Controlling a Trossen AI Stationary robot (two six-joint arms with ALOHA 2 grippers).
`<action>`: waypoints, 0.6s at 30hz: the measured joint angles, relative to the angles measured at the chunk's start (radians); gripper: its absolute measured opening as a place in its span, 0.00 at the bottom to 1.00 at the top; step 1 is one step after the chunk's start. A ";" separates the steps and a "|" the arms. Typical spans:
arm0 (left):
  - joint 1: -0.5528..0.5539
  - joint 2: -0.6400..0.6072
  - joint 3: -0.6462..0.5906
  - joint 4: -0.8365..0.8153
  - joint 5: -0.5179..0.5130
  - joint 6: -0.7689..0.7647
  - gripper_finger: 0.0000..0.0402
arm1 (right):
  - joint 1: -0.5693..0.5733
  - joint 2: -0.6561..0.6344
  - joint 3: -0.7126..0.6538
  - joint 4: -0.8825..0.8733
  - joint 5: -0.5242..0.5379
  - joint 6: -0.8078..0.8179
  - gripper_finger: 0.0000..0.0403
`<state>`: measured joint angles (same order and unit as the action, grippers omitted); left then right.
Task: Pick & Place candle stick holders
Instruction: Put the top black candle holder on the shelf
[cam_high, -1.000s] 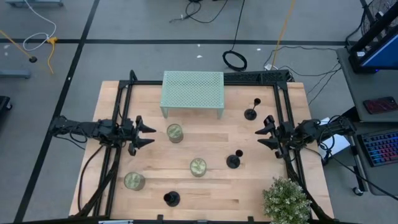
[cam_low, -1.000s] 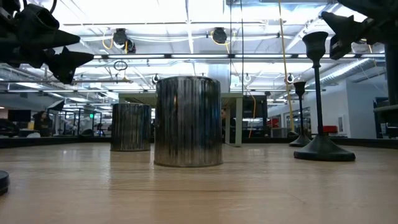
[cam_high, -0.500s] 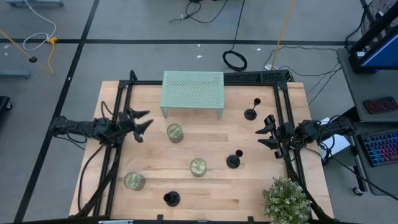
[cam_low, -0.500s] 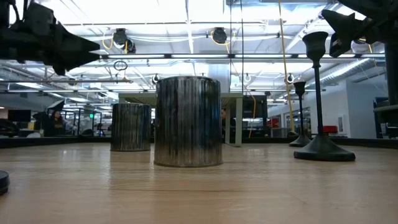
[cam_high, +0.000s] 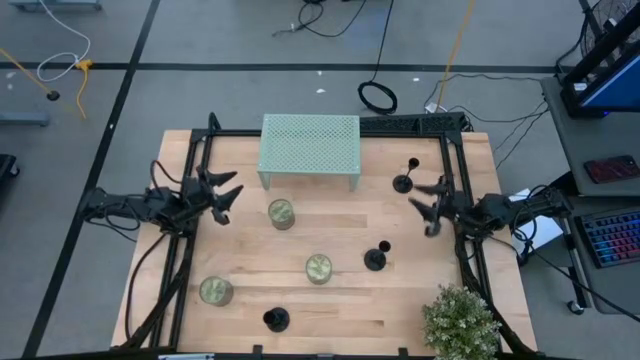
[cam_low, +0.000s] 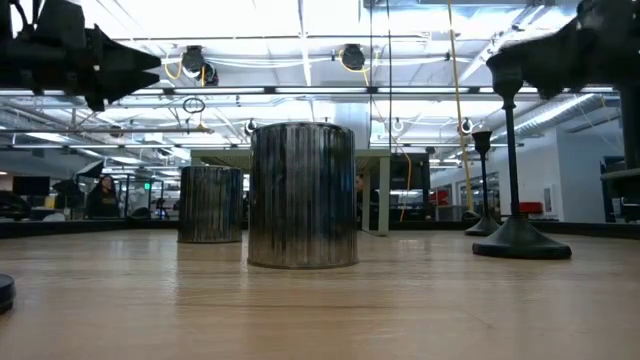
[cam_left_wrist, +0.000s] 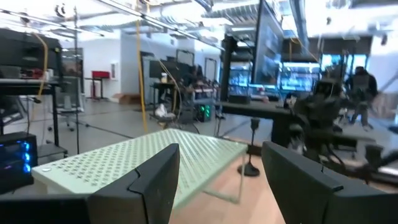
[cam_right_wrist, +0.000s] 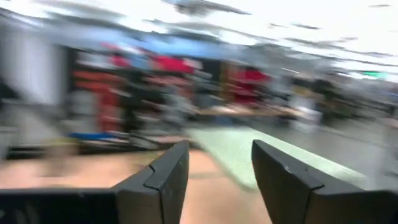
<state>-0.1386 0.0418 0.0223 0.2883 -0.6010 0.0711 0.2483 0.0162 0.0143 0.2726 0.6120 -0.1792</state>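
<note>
- Left gripper (cam_high: 222, 190): at the table's left side, near the green perforated stand (cam_high: 310, 148); fingers spread wide, nothing between them.
- Right gripper (cam_high: 430, 207): at the right side, fingers parted and empty — between the far holder and the middle one.
- Candle stick holders: three, all upright on the wood. One far right near the stand (cam_high: 404, 180), one mid-right (cam_high: 376, 259), one at the near edge (cam_high: 275, 319). None gripped.
- Judged step: approach to a first pick. Advice: close on the thin stem squarely, low enough that the disc base does not tip.
- Obstacles: three ribbed metal cans (cam_high: 281, 213) stand between the holders; a potted plant (cam_high: 461, 322) sits at the near right corner.
- Surface: pale wooden table (cam_high: 340, 210), level, framed by black rails.
- Room: grey floor with loose cables; open workshop with bright ceiling lights beyond.
</note>
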 joint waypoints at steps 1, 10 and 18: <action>0.006 0.000 0.000 0.008 0.000 -0.001 0.58 | 0.000 0.000 0.000 -0.019 0.074 -0.002 0.46; 0.071 0.032 0.000 0.030 0.001 -0.031 0.58 | -0.001 0.013 0.000 -0.215 0.384 0.230 0.70; 0.135 0.163 0.000 0.250 0.125 -0.032 0.58 | -0.103 0.093 0.000 -0.218 0.402 0.351 0.71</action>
<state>-0.0033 0.2047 0.0223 0.5382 -0.4764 0.0394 0.1455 0.1091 0.0143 0.0545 1.0136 0.1713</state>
